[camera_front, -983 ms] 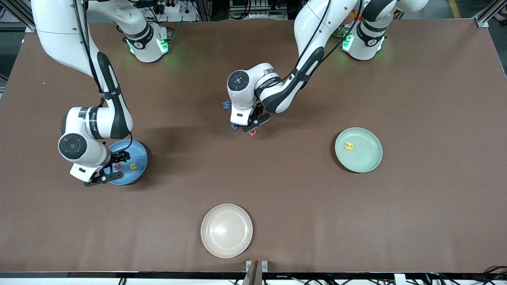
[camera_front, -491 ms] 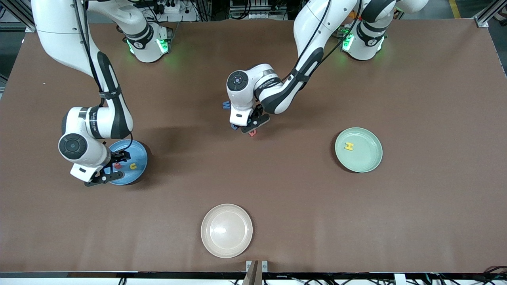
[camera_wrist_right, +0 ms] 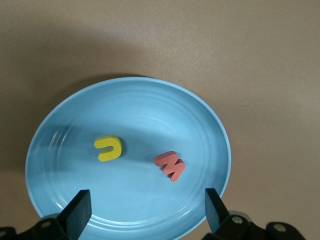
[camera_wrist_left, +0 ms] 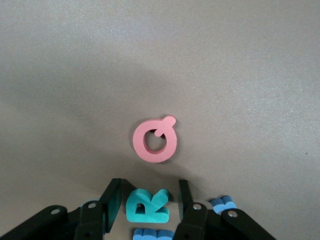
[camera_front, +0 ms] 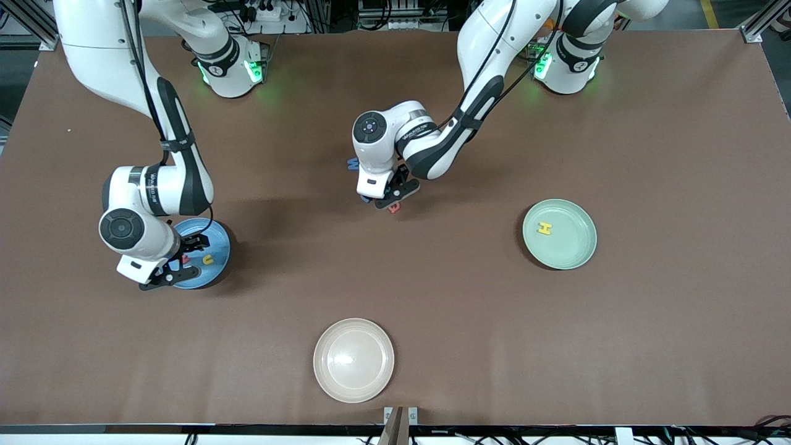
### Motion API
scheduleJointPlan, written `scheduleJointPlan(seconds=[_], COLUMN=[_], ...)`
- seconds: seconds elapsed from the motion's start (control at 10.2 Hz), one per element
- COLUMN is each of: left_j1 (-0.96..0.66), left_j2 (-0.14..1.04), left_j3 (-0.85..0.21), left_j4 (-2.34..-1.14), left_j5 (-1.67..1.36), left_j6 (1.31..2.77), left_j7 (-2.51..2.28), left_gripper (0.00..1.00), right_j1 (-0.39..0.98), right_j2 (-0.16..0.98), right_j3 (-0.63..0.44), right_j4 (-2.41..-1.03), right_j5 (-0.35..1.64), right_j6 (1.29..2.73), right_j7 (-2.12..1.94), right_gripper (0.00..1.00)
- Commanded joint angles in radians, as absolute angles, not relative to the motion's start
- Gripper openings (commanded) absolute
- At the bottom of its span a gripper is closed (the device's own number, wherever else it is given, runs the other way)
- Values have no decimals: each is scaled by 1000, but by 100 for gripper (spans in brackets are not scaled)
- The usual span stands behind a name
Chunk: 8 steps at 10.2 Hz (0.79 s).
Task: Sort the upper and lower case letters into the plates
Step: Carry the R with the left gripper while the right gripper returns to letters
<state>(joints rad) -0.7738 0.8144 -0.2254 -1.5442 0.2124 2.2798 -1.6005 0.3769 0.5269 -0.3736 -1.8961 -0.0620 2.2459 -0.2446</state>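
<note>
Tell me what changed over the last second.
The right gripper, open, moved slightly over the blue plate. The left gripper narrowed around the teal R without visibly gripping it. The pink letter, mint plate and cream plate stayed put.

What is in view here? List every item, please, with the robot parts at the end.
brown table: one, brown, under everything
round blue plastic plate: one, blue, toward the right arm's end
small yellow letter: one, yellow, in the blue plate
small red letter: one, red, in the blue plate
round mint green plate: one, pale green, toward the left arm's end
yellow H: one, yellow, in the green plate
cream-white plate: one, cream, nearest the front camera
pink Q: one, pink-red, mid-table
teal R: one, teal, beside the Q
small blue letters: at least two, blue, beside the R
left hand: fingers either side of the R
right hand: open, over the blue plate
</note>
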Motion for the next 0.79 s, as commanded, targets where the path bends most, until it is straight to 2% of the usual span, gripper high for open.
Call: scheduleJointPlan(seconds=[0.0,0.39,0.69], left_j1=[-787,-785,-787], left_j2=[830,830,831], left_j3=[-216,-216,-216], left_j4=[-1520,-1522,-1522], left_j5=[238,233,233], left_j6=[2278,2278,2278], left_j7=[-1637,-1638,-1637], left_gripper=[54,50,42], right_j1=[377,403,442], right_j2=[497,462,451], right_j3=[-370,-371,-370], right_j4=[-1908,-1910,-1908], right_j5=[-60,32,63], right_j6=[2224,2175,2158], right_j7=[-232,-221,-132], right_gripper=[100,100,100])
